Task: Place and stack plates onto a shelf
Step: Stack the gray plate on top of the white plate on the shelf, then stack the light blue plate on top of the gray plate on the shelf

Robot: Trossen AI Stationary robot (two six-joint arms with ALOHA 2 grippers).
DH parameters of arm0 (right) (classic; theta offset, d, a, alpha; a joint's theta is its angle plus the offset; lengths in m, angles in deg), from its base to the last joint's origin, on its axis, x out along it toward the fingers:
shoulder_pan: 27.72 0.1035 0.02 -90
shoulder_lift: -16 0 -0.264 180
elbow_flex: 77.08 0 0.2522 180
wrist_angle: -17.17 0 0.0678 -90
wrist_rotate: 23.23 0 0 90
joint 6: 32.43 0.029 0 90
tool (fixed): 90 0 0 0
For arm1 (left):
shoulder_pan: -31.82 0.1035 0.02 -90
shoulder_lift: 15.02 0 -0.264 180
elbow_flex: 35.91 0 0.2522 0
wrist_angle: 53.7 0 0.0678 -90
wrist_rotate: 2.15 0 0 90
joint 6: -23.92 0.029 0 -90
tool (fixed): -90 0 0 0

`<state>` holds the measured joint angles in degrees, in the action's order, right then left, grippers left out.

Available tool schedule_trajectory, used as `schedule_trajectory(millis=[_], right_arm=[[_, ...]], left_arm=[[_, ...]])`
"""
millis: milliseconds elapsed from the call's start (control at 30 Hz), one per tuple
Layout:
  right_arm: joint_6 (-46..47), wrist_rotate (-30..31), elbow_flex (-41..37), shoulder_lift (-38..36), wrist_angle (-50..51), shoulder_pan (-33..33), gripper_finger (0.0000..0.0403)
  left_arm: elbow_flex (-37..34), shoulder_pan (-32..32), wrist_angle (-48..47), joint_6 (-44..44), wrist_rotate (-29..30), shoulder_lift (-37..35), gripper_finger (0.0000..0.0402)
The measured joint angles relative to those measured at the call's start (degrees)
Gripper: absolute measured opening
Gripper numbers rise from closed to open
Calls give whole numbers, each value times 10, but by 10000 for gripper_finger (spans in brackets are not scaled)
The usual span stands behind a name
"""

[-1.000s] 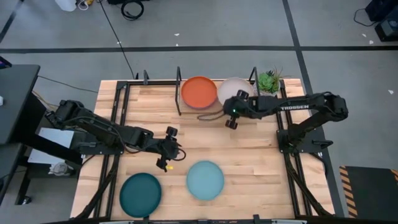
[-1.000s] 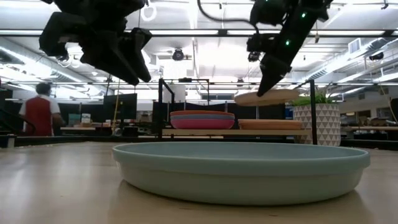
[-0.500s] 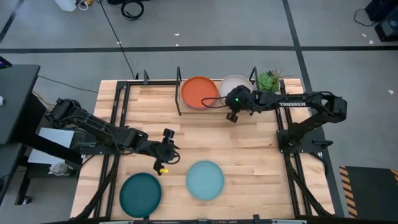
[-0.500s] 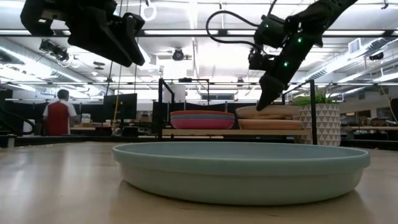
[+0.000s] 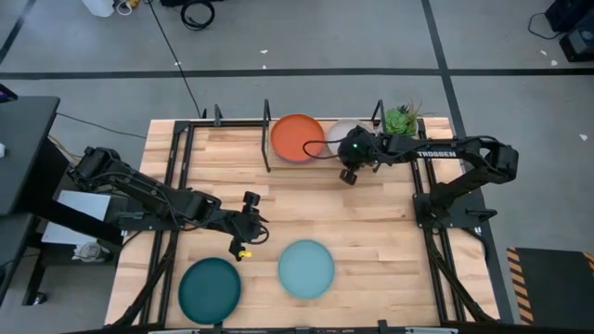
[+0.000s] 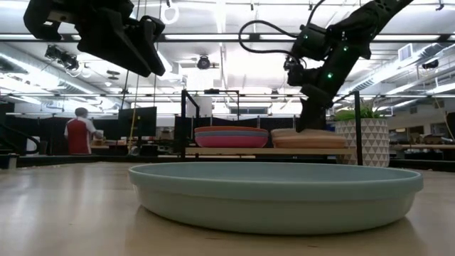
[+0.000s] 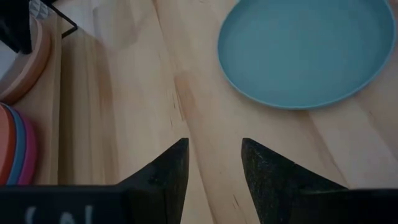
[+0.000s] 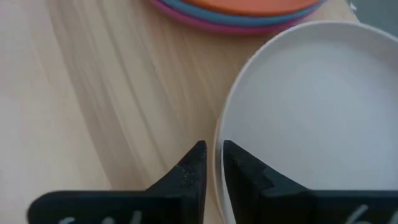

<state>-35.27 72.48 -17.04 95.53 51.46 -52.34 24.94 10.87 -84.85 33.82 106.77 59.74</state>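
A grey-white plate (image 5: 345, 131) lies on top of the cream-and-peach stack (image 6: 309, 142) on the right half of the shelf (image 6: 263, 150). My right gripper (image 5: 348, 174) is slightly open around its rim. The left stack has an orange plate (image 5: 296, 136) on top, over blue and magenta ones (image 6: 231, 137). A light teal plate (image 5: 306, 268) and a dark teal plate (image 5: 210, 289) rest flat on the table near the front. My left gripper (image 5: 243, 245) hangs open and empty above the table between them; the light teal plate also shows in the left wrist view (image 7: 305, 53). My right gripper straddles the grey-white plate's rim (image 8: 217, 146) on the side toward the table's near edge, one finger (image 8: 244, 169) inside the plate and one outside. The fingers slant down from the near side. The plate lies about level on the stack below (image 6: 313, 133).
A potted green plant (image 5: 401, 121) stands just right of the shelf's right post. Black posts (image 5: 267, 134) stand at the shelf's left end. A person (image 6: 79, 134) is in the room beyond the table. Bare wood lies between shelf and front plates.
My right gripper has carried the grey-white plate toward the far edge and down; the plate was lifted and tilted above the right stack and now lies level on it. My left gripper has barely moved, staying open.
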Motion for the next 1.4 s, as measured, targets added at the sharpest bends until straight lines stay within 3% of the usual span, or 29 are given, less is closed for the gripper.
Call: schedule_trajectory(millis=[433, 667, 767, 933, 1067, 1267, 1400], right_arm=[[4, 2, 41, -16, 44, 17, 87], [17, -77, 44, -11, 4, 107, 88], [28, -81, 43, 6, 0, 162, 87], [55, -31, 43, 20, -18, 239, 87], [67, 12, 43, 19, -39, 286, 87], [75, 53, -1, 19, -154, 343, 87], [91, 121, -44, 19, -223, 378, 87]], left_arm=[[0, 3, 0, -21, 0, 0, 155], [0, 3, -1, -36, 0, 3, 155], [0, 3, 4, -47, 0, 3, 155], [0, 2, 22, -67, -4, 11, 155], [0, -1, 35, -71, -47, 24, 155], [2, -14, 94, -112, -97, 68, 155], [8, -40, 104, -94, -103, 121, 155]])
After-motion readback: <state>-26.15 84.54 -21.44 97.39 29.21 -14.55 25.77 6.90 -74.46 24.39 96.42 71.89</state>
